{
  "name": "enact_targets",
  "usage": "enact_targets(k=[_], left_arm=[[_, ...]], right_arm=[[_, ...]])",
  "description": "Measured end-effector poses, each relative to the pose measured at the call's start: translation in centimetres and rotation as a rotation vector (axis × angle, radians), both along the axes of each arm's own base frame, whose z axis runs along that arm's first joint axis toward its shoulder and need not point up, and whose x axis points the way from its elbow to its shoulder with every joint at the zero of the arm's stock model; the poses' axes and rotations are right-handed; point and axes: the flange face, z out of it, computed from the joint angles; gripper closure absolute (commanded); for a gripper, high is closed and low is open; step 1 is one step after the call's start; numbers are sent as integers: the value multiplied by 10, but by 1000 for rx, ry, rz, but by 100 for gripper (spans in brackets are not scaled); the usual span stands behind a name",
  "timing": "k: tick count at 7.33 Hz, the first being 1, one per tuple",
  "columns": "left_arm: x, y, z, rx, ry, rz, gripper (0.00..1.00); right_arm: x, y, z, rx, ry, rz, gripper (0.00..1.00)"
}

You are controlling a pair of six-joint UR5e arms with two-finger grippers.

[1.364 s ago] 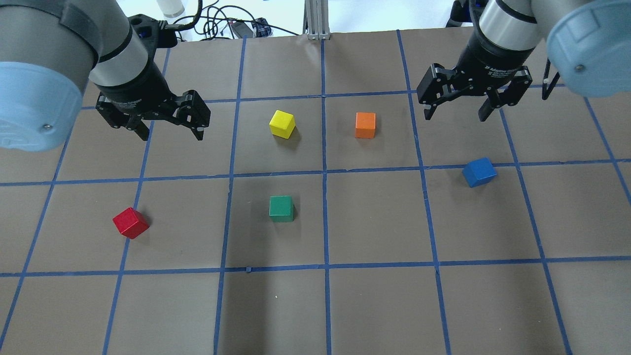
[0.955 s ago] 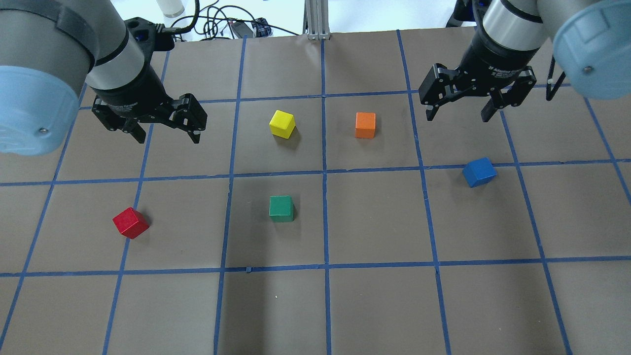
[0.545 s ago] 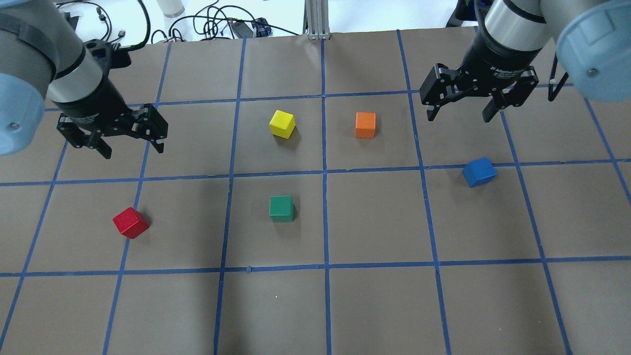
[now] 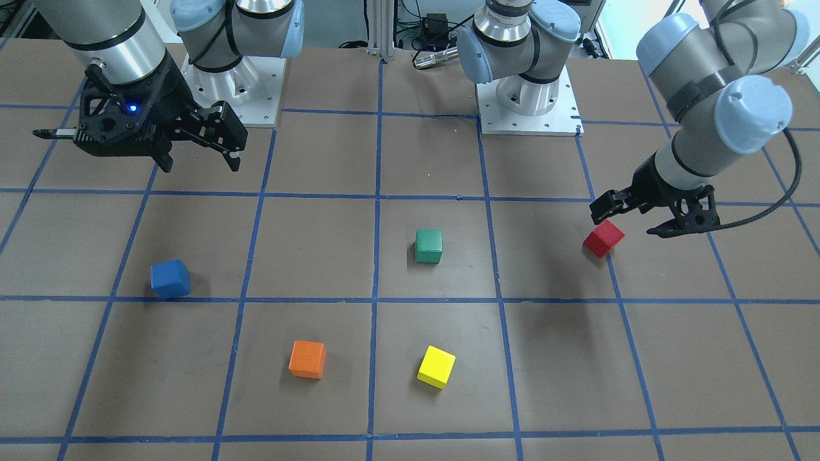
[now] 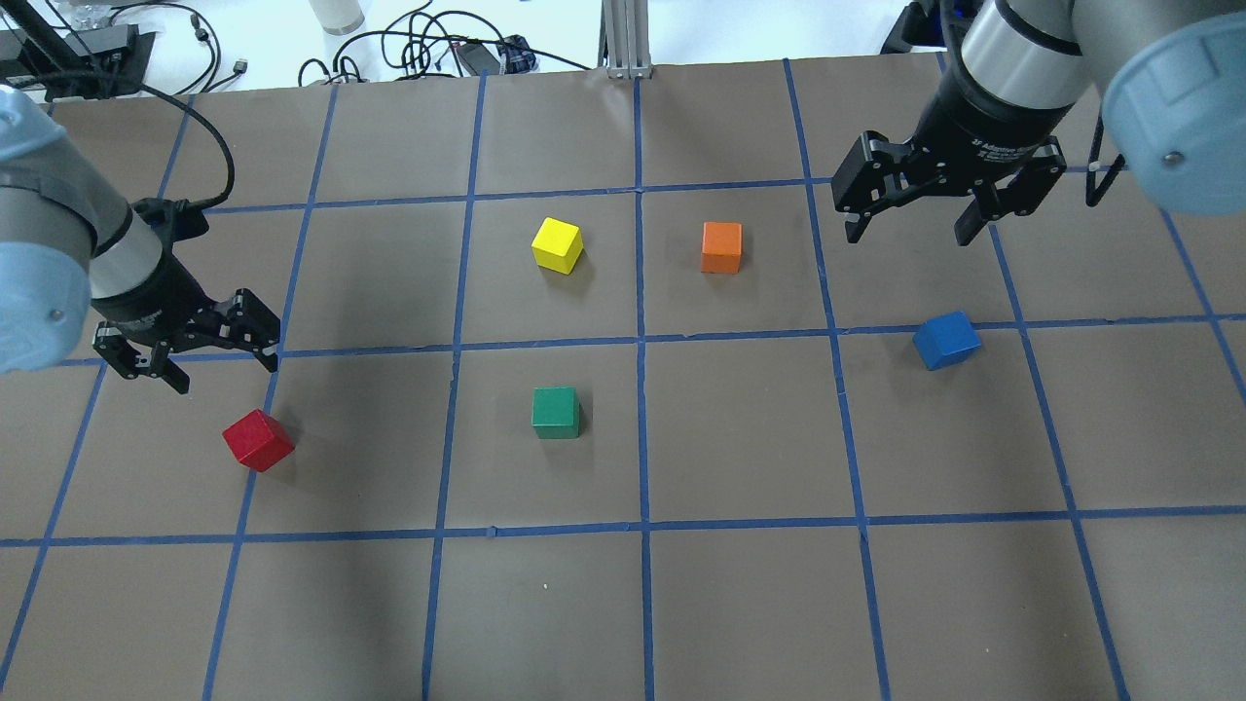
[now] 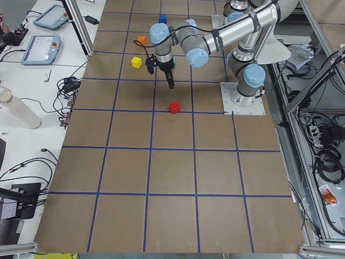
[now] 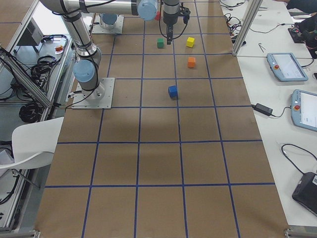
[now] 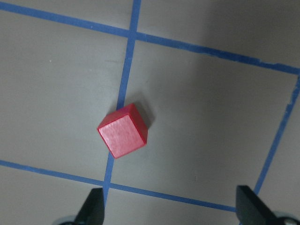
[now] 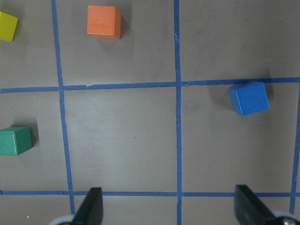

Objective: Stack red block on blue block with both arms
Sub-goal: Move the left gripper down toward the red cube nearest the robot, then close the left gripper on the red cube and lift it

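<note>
Over the left side of the tabletop, the left gripper hangs close above the red block without touching it. Seen from overhead, that gripper looks to sit just beyond the block, while the front-facing view puts it on the block's other side. The wrist camera is plainer: the block lies ahead of the fingers, not between them, turned at an angle and sitting on a blue tape line. Those fingers are spread wide and hold nothing. The left-end view adds what the others lack, a clear gap of air between the gripper and the block's top. Far across on the right, the right gripper hovers high, well apart from the blue block, which rests alone on the tabletop just beside a tape line, slightly turned. Its own wrist camera shows its fingers wide open and empty too, with the blue block off to one side ahead of them, plus the orange block, the green block and a corner of the yellow block. A blue light glowing on the right gripper's body shows only in the front-facing view. Overhead, the green block sits near the middle of the tabletop, between the red and blue ones, with the yellow and orange blocks side by side farther from the robot.
</note>
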Motion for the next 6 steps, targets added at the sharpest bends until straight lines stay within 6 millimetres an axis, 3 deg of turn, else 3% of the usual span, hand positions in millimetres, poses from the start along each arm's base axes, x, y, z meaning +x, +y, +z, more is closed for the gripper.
enact_targets(k=[2,6], left_arm=[[10,10,-48,-21,-9,4,0],[25,19,-95,11,-60,-4,0]], right_arm=[[-2,1,1,0,2,-8,0],[-3,3,2,4,4,-12,0]])
